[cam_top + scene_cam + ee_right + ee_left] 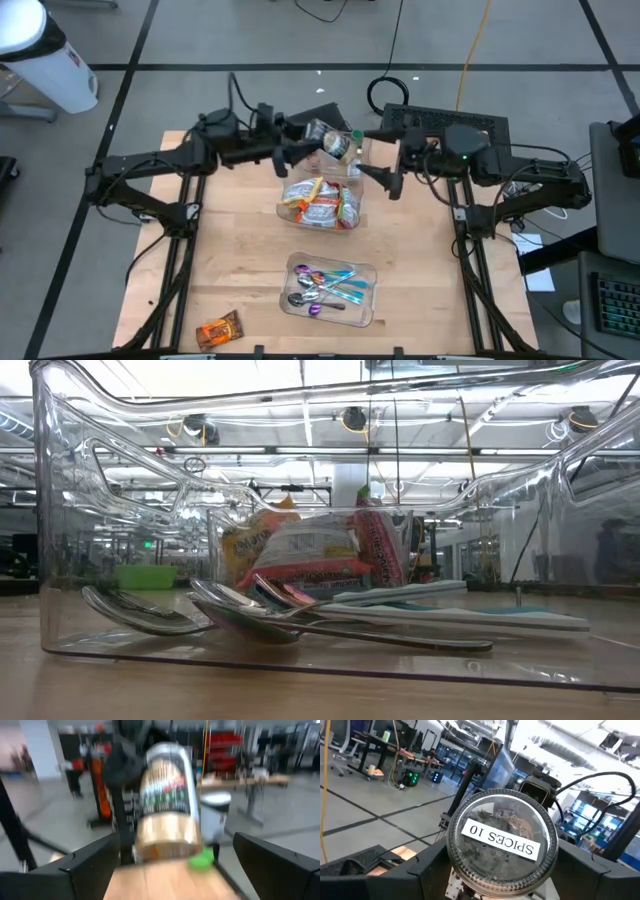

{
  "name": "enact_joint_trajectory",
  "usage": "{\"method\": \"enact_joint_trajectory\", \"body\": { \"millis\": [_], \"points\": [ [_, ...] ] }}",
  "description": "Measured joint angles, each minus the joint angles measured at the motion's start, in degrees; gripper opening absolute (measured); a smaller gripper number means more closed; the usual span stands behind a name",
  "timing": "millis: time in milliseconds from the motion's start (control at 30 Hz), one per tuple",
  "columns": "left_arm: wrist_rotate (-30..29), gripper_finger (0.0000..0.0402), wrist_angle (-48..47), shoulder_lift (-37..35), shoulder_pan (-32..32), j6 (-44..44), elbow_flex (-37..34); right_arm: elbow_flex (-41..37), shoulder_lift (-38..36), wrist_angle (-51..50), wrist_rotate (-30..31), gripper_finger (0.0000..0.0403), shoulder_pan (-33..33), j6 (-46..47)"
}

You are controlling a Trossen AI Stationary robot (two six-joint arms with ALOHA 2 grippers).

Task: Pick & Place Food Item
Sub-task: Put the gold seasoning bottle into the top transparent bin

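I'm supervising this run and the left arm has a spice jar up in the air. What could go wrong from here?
The left gripper holds the spice jar tilted above the table's far edge; a slip could drop it off the table or onto the green-capped bottle. The right gripper, open, sits close by, so the arms might collide. The snack bin already looks full.

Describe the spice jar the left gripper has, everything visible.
The spice jar is a clear cylinder with a printed label around its body and a gold-coloured band at one end. Its other end carries a white sticker reading "SPICES 10", with dark contents behind. It is held tilted above the table's far edge, between the fingers of the left gripper. The right gripper stands open nearby, not touching it.
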Motion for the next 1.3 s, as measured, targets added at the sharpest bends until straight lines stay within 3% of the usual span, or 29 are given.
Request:
{"method": "enact_joint_trajectory", "body": {
  "millis": [200, 267, 400, 533, 800, 1300],
  "points": [
    [-0.11, 0.0278, 0.01, -3.11, 1.98, -3.25, 0.04, 0.03, 0.74, 9.34, 0.15, 0.0381, 0.0, -1.24],
    [-0.16, 0.0278, 0.13, -3.53, 2.65, -5.63, 0.04, -0.02, 1.2, 11.17, 1.51, 0.038, 0.62, -5.52],
    [1.94, 0.0278, -0.13, -3.55, 4.18, -11.75, 0.04, -0.02, 2.96, 14.95, 10.19, 0.038, 4.59, -17.6],
    [4.05, 0.0278, -0.43, -3.41, 5.83, -16.64, 0.04, -0.02, 5.59, 20.93, 13.74, 0.038, 8.1, -30.24],
    [4.37, 0.0278, -0.24, -3.28, 7.31, -21.36, 0.04, -0.02, 11.05, 30.49, 19.96, 0.038, 9.55, -42.74],
    [4.46, 0.0278, 1.78, -2.41, 7.3, -23.92, 0.04, -0.02, 17.42, 39.32, 24.2, 0.0379, 5.76, -45.53]
  ]
}}
